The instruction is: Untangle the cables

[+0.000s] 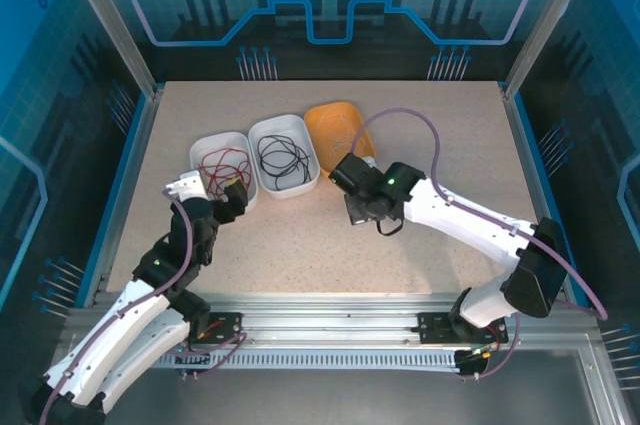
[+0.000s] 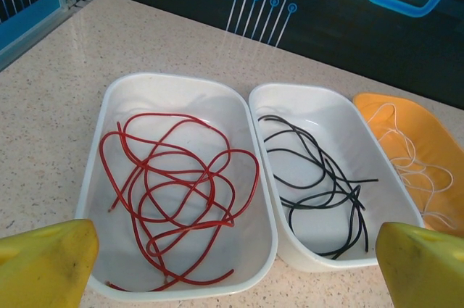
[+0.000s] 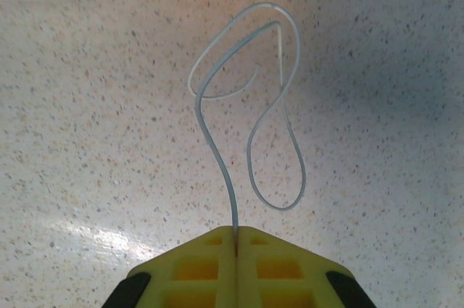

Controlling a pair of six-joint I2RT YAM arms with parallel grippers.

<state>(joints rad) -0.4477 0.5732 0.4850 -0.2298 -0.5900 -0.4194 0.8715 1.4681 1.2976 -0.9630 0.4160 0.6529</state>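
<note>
At the far centre of the table (image 1: 450,145): trays, three, close side by side in a row; left white tray (image 2: 93,177), middle white tray (image 2: 290,94), orange tray (image 2: 435,134) at the right.
Red cables (image 2: 177,199): one loose tangle in the left white tray, its long axis running near to far; strand count cannot be told, perhaps two or three.
Black cables (image 2: 319,185): one tangle in the middle white tray, same axis.
Whitish cables (image 2: 409,156): faint loops in the orange tray.
Whitish cable (image 3: 217,157): one, on the bare table near the orange tray; it runs from the jaws toward the far side, then doubles back in two loops.
Right gripper (image 3: 236,232): fingers pressed together on this cable's near end.
Left gripper (image 2: 232,264): fingers wide apart, holding nothing, at the near rims of the white trays.
</note>
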